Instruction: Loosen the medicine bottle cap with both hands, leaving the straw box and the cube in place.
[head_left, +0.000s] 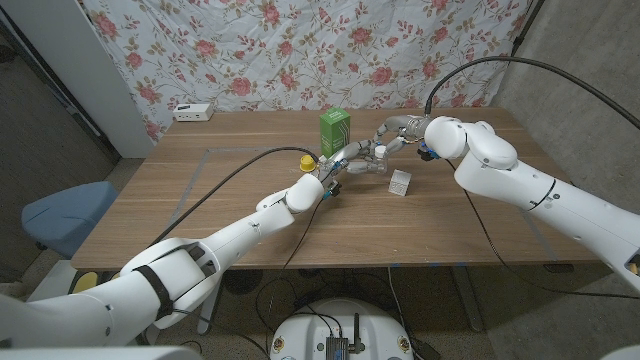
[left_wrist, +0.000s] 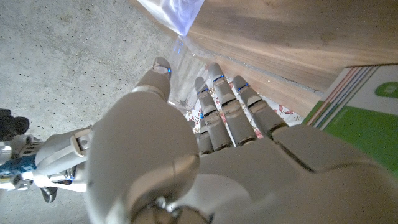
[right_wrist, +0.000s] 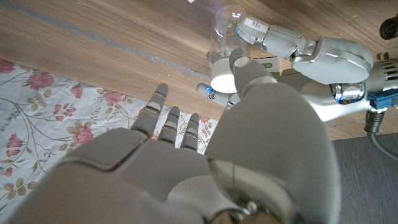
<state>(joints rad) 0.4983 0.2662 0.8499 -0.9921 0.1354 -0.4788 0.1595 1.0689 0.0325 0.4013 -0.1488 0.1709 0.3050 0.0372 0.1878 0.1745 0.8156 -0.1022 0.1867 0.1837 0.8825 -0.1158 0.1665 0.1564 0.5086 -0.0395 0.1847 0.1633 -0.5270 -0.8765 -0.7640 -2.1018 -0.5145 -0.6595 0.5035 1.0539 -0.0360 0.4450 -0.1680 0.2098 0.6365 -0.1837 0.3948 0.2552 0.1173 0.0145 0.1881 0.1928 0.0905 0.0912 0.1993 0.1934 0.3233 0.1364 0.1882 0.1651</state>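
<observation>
Main risk, as a judgement: both hands meet in a tight cluster at centre frame of the head view, just right of the green cardboard straw box (head_left: 334, 131) and just above-left of the small white cube (head_left: 401, 182), so a wide wrist twist or a slip off the cap could knock either one out of place. Second risk: the bottle is clear and smooth, so if the left grip is loose the whole bottle may spin with the cap and nothing loosens. Left hand (head_left: 352, 157) reaches in from lower left; in the left wrist view its fingers (left_wrist: 219, 102) are curled partly closed around the clear plastic medicine bottle (left_wrist: 183, 68), thumb on the opposite side, so it holds the body. Right hand (head_left: 392, 133) comes in from the right; in the right wrist view its thumb tip touches the rim of the white round cap (right_wrist: 224, 76), while the other fingers (right_wrist: 171, 121) are stretched out and apart, off the cap. Cannot tell whether a finger pinches the cap from the far side, so a firm hold on it is not confirmed. The bottle sits between the two hands at centre frame, over the wooden table (head_left: 200, 215). A small yellow object (head_left: 308, 162) lies just left of the left wrist.
</observation>
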